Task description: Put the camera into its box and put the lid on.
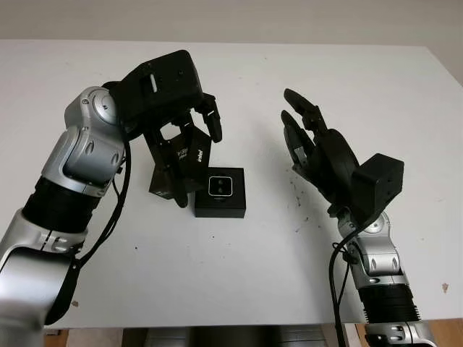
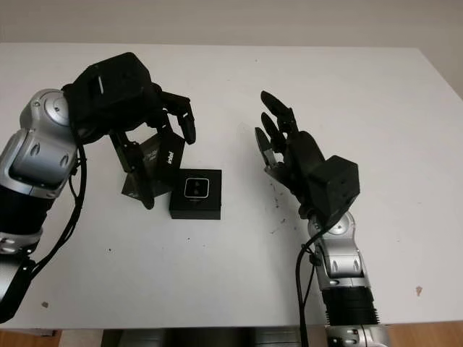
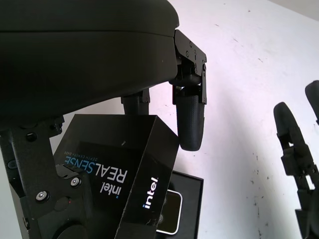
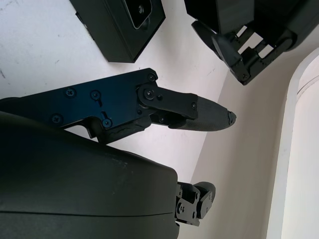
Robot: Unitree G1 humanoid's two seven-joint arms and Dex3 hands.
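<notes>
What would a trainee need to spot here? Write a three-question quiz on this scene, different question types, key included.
1. True or false: the camera already sits in the box.
2. Which hand holds the lid? A) left hand B) right hand
3. Fill in: the lid is held tilted, to the box's ____ side, not yet on it.

Key: 1 true. 2 A; the right hand is open, raised above the table to the box's right. 3 left.
</notes>
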